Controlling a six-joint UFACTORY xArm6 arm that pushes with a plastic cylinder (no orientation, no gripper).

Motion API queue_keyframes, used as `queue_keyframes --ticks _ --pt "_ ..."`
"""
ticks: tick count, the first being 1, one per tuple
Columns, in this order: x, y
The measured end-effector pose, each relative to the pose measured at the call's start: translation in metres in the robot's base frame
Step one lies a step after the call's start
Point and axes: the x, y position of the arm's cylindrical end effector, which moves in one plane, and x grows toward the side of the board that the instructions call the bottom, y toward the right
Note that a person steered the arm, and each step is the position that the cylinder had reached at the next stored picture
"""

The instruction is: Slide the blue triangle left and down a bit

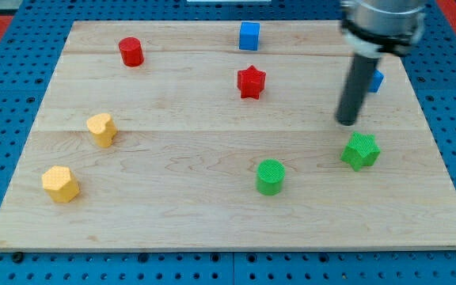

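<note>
The blue triangle lies near the board's right edge, mostly hidden behind my rod, so only its right part shows. My tip rests on the board a little below and to the left of it, apart from it. A green star lies just below and right of my tip.
A blue cube sits at the top middle, a red star below it, a red cylinder at top left. Two yellow blocks lie at the left, a green cylinder at bottom middle. The wooden board ends on blue pegboard.
</note>
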Motion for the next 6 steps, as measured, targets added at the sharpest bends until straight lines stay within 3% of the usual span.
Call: queue_keyframes --ticks 1,2,3,5,6 --pt "-0.019 0.011" --pt "-0.061 -0.021" --pt "-0.07 -0.011" --pt "0.016 0.003" --pt "0.016 0.021"
